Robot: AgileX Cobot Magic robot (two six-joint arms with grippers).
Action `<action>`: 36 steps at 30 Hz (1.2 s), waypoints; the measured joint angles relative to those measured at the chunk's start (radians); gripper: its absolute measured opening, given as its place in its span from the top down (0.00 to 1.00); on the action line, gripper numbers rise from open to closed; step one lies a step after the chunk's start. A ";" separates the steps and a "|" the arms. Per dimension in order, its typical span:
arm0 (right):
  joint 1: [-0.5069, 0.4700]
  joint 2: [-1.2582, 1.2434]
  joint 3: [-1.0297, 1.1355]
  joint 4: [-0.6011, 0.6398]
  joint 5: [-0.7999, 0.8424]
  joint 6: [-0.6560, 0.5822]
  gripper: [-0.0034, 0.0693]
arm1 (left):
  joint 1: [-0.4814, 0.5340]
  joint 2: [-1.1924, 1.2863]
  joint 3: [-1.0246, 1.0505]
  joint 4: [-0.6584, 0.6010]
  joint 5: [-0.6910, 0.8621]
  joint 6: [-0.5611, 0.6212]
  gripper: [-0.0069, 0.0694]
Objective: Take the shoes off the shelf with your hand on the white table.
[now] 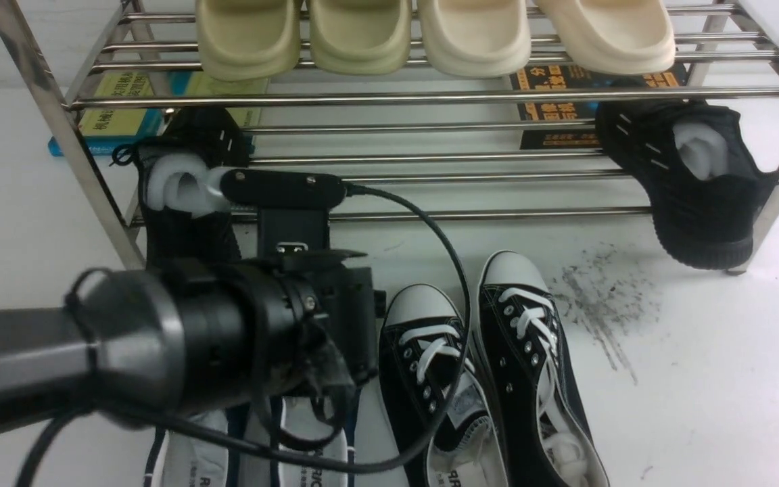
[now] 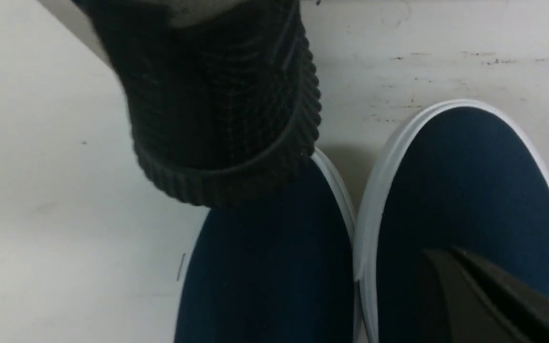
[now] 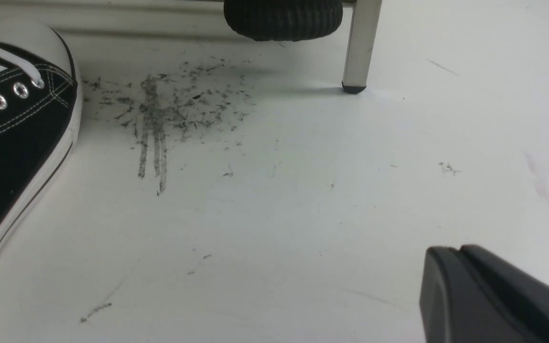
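navy canvas covers the pair of slip-ons (image 2: 446, 200), your task's shoes, and they lie side by side on the white table (image 1: 714, 406), white soles touching. your left gripper (image 2: 451, 257) is over the toe of one of them in its wrist view, its jaws pressed together with nothing pinched between them; whether the tips touch the canvas, you cannot tell from here. in the front view your left arm (image 1: 214, 338) reaches across above the pair, hiding the toes and leaving the lined heel ends showing, nearer to you than the jaws.

beyond your left jaws stands the shelf (image 1: 389, 99), shiny steel bars on angled legs. a black knit shoe (image 2: 222, 109) hangs off its lower tier close to those jaws, its ribbed sole edge over the other slip-on's toe. its mate (image 1: 707, 176) sits at the far right end of that tier. four clogs (image 1: 477, 34), two green and two cream, line the upper tier, above and beyond the jaws. to the right of the left jaws, the black lace-up sneakers (image 1: 430, 358) rest on the table.

your right gripper (image 3: 460, 267) has its jaws closed too, empty, above bare tabletop, with a dark scuff (image 3: 155, 109) beyond them.
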 joint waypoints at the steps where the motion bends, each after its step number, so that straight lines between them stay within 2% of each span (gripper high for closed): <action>1: 0.000 0.000 0.000 0.000 0.000 0.000 0.90 | 0.000 0.021 0.000 0.003 -0.008 -0.009 0.91; 8: 0.000 0.000 0.000 0.000 0.000 0.000 0.90 | 0.001 0.095 -0.002 -0.003 -0.051 -0.024 0.91; 16: 0.000 0.000 0.000 0.000 0.000 0.000 0.90 | 0.013 0.082 -0.003 -0.026 -0.196 -0.024 0.90; 20: 0.000 0.000 0.000 0.000 0.000 0.000 0.90 | 0.013 0.052 -0.003 -0.052 -0.218 -0.024 0.90; 32: 0.000 0.000 0.000 0.000 0.000 0.000 0.90 | 0.005 -0.253 -0.001 -0.124 -0.114 0.020 0.90; 36: 0.000 0.000 0.000 0.000 0.000 0.000 0.90 | 0.005 -0.446 -0.001 -0.181 -0.078 0.102 0.90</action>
